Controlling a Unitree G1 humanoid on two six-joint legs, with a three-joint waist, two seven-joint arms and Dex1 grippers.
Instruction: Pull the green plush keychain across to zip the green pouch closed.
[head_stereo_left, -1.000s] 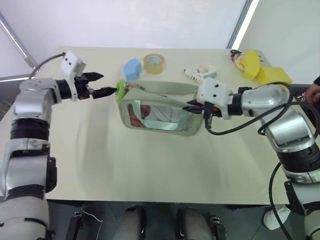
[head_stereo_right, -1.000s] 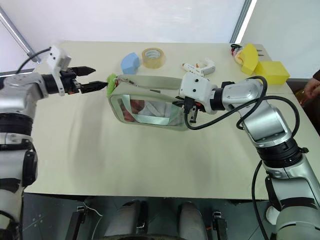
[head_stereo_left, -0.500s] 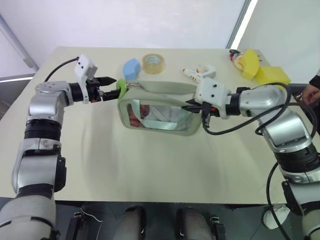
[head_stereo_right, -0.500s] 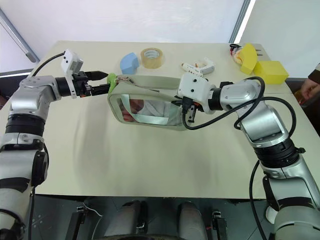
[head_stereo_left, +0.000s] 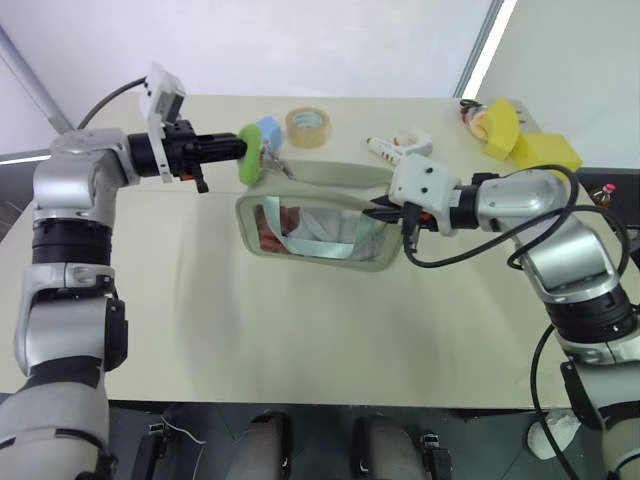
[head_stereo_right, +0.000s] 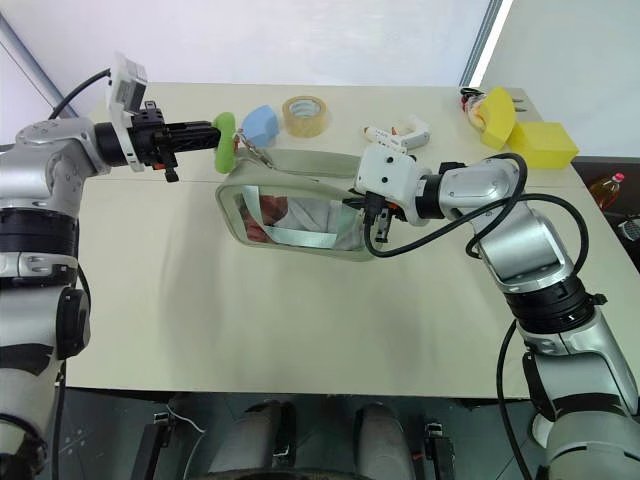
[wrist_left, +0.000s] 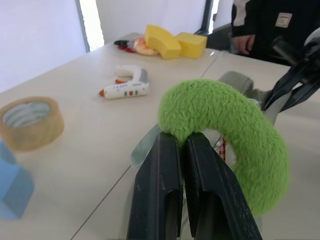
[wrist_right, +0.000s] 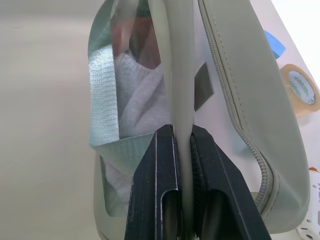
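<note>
I have the left gripper (wrist_left: 182, 145) pinched on the green plush keychain (wrist_left: 225, 135) and the right gripper (wrist_right: 181, 142) clamped on the green pouch (head_stereo_left: 330, 225) edge, so next I judge a steady pull across toward the right.

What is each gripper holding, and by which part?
Left gripper pinches the green plush keychain by its fuzzy rim. Right gripper clamps the green pouch by its end edge.

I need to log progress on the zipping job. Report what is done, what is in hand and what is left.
Done: the left gripper is shut on the green plush keychain at the pouch's left end, and the right gripper is shut on the edge of the green pouch at its right end, bracing it.
In hand: the keychain is held up off the table.
Left: pulling the keychain across toward the right gripper to close the zipper.
</note>
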